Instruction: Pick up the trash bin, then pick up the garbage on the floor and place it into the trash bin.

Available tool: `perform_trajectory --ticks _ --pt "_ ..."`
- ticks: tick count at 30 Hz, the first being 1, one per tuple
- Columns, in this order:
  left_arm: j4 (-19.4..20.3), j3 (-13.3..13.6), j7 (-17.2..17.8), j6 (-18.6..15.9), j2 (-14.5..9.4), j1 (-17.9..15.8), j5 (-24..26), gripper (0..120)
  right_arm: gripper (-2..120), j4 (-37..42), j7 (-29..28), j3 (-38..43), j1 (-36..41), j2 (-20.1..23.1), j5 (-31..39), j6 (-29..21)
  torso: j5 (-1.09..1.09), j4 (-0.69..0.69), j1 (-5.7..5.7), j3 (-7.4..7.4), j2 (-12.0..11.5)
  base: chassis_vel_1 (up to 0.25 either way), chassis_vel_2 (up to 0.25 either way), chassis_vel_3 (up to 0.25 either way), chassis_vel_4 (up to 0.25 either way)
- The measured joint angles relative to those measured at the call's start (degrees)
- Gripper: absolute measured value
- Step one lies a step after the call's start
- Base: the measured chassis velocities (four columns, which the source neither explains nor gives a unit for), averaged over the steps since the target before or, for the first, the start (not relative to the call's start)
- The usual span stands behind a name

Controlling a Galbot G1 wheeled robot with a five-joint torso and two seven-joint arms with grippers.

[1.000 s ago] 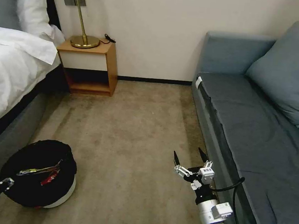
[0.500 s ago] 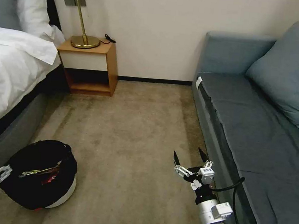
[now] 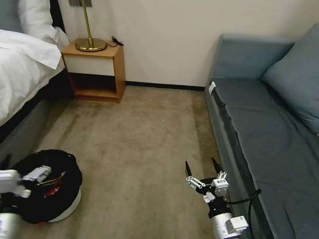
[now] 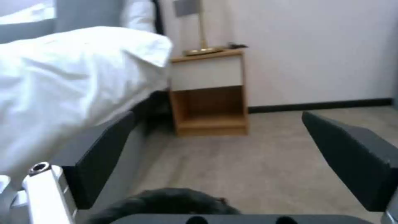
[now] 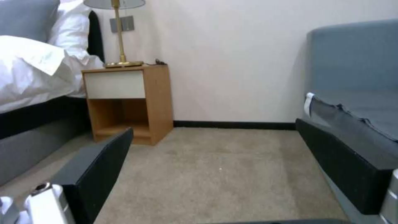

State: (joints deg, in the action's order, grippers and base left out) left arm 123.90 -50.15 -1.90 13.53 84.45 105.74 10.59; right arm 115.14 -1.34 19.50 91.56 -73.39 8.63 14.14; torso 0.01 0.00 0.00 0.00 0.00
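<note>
The trash bin (image 3: 69, 205), low, round and white with a black bag liner, stands on the carpet at the lower left beside the bed. Some garbage (image 3: 53, 185) lies inside it, a red piece and a shiny wrapper. My left gripper (image 3: 44, 171) hovers over the bin's left half. In the left wrist view the left gripper (image 4: 226, 155) is open, with nothing between its fingers and the black bag (image 4: 166, 202) just below. My right gripper (image 3: 201, 165) is held open above the carpet close to the sofa's front; the right wrist view shows bare carpet between its fingers (image 5: 99, 174).
A bed (image 3: 9, 82) with white sheets runs along the left. A wooden nightstand (image 3: 96, 68) with a brass lamp (image 3: 88, 41) stands at the back wall. A grey-blue sofa (image 3: 277, 146) lines the right side. Open carpet (image 3: 138, 140) lies between them.
My left gripper has left the bin's lower-left rim and risen to hang over the bin. The bin and the right arm have stayed put.
</note>
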Motion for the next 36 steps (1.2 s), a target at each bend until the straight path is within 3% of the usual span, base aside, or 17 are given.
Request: perform_trajectory --ticks 1,5,8,36 --pt "0.0 0.0 0.0 0.0 0.0 0.0 0.0 100 100 0.0 0.0 0.0 0.0 0.0 0.0 0.0 0.00 0.00 0.00 0.00 0.0 0.000 0.000 0.000 0.000" --pt "-2.0 4.3 0.1 1.5 1.5 -2.4 -2.2 100 100 0.0 0.0 0.0 0.0 0.0 0.0 0.0 0.00 0.00 0.00 0.00 0.0 0.000 0.000 0.000 0.000" --pt "-2.4 5.2 -0.1 1.2 1.8 -3.4 -2.3 100 100 0.0 0.0 0.0 0.0 0.0 0.0 0.0 -0.01 -0.01 0.00 0.00 0.0 0.000 0.000 0.000 0.000" --pt "-2.6 5.1 -0.1 0.1 1.8 -3.9 -1.8 100 100 0.0 0.0 0.0 0.0 0.0 0.0 0.0 -0.01 0.00 0.00 0.00 0.0 0.000 0.000 0.000 0.000"
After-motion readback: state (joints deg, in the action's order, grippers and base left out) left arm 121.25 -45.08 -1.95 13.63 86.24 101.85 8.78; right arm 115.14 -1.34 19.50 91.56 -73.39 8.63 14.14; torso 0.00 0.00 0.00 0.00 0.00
